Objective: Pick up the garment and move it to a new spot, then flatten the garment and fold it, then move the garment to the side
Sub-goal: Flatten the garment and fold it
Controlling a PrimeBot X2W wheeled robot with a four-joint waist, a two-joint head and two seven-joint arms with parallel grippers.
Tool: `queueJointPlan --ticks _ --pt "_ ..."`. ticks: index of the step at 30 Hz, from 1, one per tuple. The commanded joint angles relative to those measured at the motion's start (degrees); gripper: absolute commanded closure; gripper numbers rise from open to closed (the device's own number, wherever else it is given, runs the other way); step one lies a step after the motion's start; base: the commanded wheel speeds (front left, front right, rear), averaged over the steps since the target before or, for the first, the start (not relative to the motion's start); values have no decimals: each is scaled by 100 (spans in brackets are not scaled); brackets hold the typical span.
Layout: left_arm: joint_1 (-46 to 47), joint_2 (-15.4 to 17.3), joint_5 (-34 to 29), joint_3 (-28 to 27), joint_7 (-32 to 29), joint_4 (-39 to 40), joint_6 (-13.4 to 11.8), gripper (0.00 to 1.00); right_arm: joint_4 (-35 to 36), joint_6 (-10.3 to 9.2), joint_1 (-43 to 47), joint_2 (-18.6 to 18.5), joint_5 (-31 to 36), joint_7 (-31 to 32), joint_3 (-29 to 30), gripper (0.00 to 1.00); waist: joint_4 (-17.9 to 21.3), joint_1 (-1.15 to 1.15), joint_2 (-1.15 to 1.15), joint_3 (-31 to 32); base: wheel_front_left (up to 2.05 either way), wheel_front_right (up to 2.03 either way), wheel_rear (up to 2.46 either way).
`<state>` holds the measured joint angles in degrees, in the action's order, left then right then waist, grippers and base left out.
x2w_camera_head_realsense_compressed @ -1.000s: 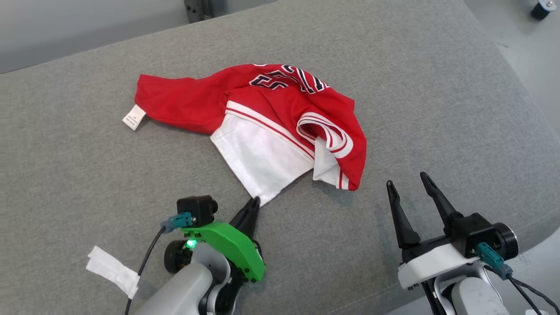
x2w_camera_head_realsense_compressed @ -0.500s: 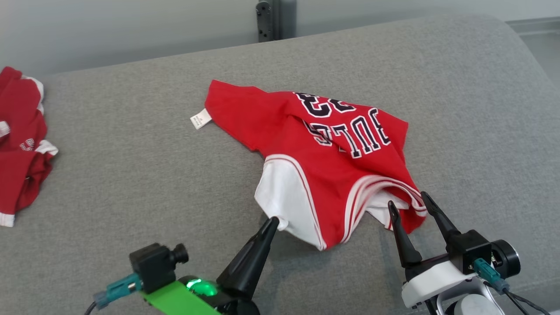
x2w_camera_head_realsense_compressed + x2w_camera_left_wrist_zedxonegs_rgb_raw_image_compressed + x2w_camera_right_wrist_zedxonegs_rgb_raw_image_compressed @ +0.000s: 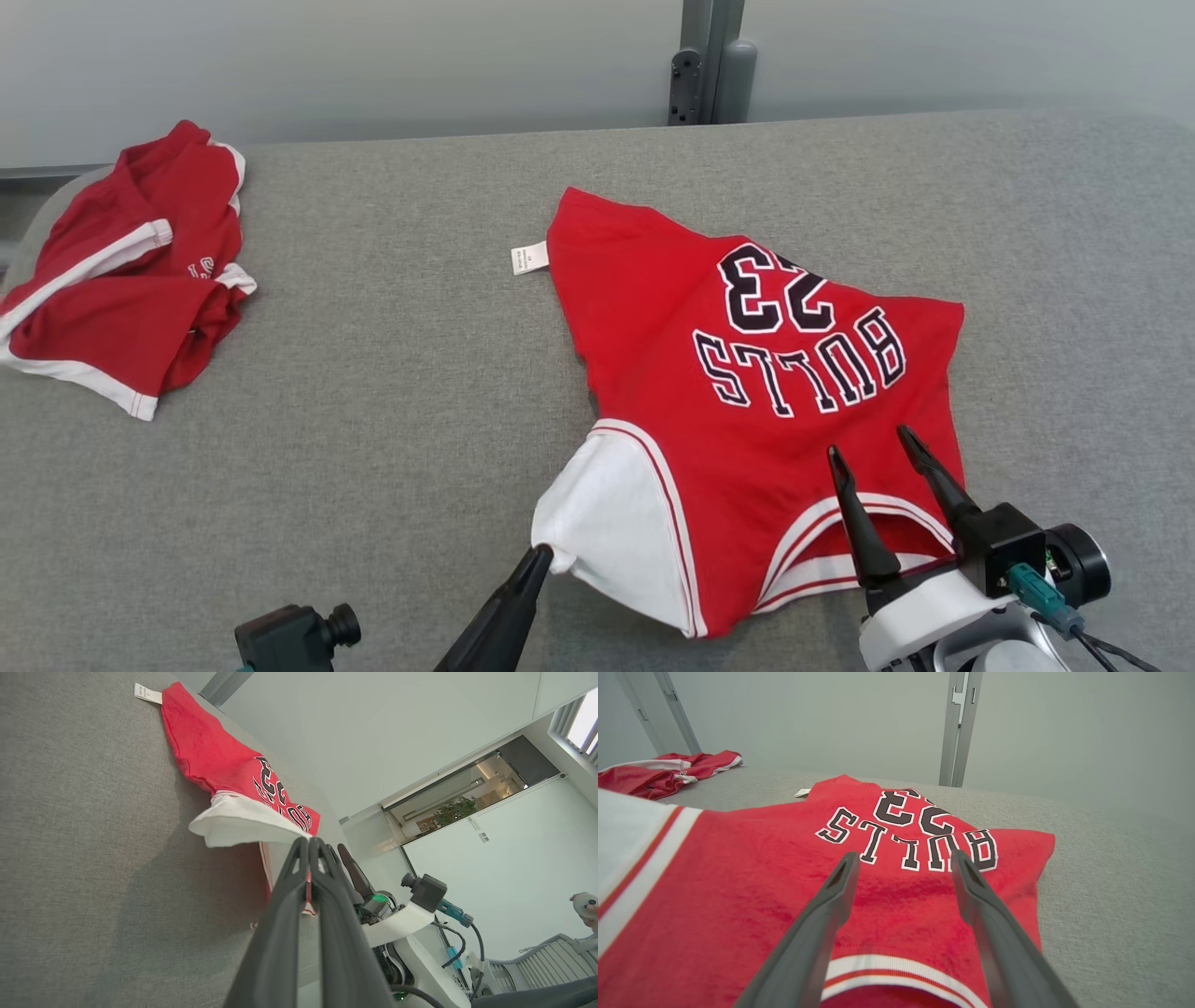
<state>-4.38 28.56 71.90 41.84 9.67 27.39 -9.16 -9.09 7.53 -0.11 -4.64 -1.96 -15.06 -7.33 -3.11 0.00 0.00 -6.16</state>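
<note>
The garment (image 3: 747,411) is a red jersey with white trim, "BULLS 23" lettering and a white label, lying on the grey cushion. Its white sleeve corner is pinched by my left gripper (image 3: 543,558), which is shut on it at the bottom centre; the left wrist view shows that corner (image 3: 243,828) lifted off the cushion at my gripper (image 3: 309,841). My right gripper (image 3: 868,446) is open, its fingers over the garment's red body near the white-striped neckline. In the right wrist view the right gripper (image 3: 903,857) hovers just short of the lettering on the garment (image 3: 896,877).
A second red and white garment (image 3: 121,280) lies crumpled at the cushion's far left. The grey cushion (image 3: 373,420) spreads wide to the left and behind. A grey wall with a metal post (image 3: 709,61) stands at the back.
The head camera has swung, bringing the second garment into view. The garment is now spread flatter with its lettering showing, and my right gripper has come over its neckline.
</note>
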Motion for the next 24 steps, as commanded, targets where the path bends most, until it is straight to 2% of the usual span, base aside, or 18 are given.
queueJointPlan --ticks 1,6,14,24 --pt "-60 20 42 -12 31 -42 36 100 -15 -8 12 -30 -6 -18 -19 0 -34 0 0 11 0 0 0" --pt "-49 30 48 -293 212 -3 50 100 6 -8 56 -56 -20 -18 -5 0 19 0 0 -22 0 0 0" --pt "-118 432 30 -1418 447 929 -93 100 11 -8 35 -29 -6 -18 30 0 120 0 0 -72 0 0 0" --pt "856 936 150 -2671 306 1932 -336 100 33 -8 -180 74 -40 -18 -28 0 414 0 0 -319 0 0 0"
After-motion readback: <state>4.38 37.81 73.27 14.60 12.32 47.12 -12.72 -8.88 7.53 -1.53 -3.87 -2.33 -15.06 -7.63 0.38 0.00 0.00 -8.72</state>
